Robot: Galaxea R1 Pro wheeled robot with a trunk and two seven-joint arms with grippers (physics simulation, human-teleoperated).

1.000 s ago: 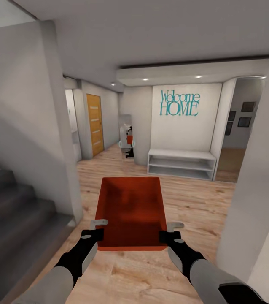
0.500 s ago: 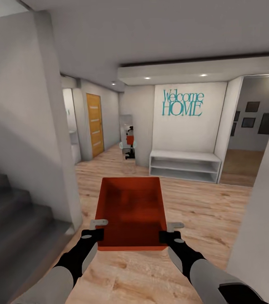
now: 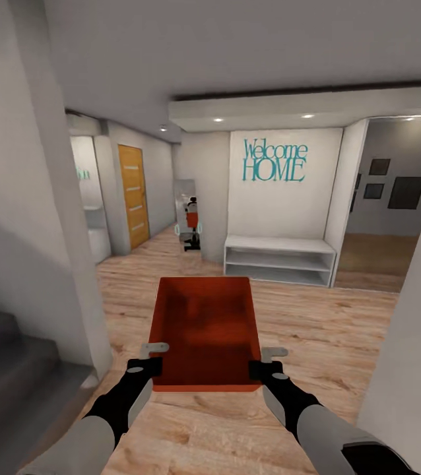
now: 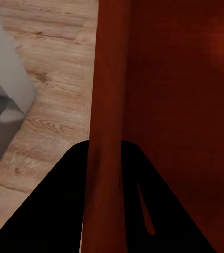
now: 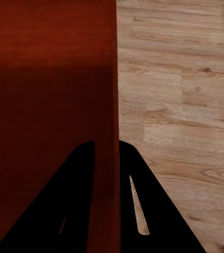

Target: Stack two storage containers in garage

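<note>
An orange-red storage container (image 3: 204, 326) hangs in front of me above a light wood plank floor, open side up and empty. My left gripper (image 3: 154, 356) is shut on its left wall near the near corner. My right gripper (image 3: 264, 361) is shut on its right wall opposite. In the left wrist view the container's wall (image 4: 109, 95) runs between the dark fingers of the left gripper (image 4: 105, 153). The right wrist view shows the same on the other side: the wall (image 5: 107, 79) is clamped in the right gripper (image 5: 107, 150).
Grey stairs (image 3: 6, 376) and a white wall corner (image 3: 72, 277) stand close on my left. A white wall (image 3: 415, 343) is close on my right. Ahead are a white shelf bench (image 3: 280, 258), a mirror (image 3: 189, 221) and an orange-wood door (image 3: 133, 194).
The whole view has shifted: the stairs and left wall corner slid left, and more of the right-hand room opened up. The container and both grippers keep the same hold.
</note>
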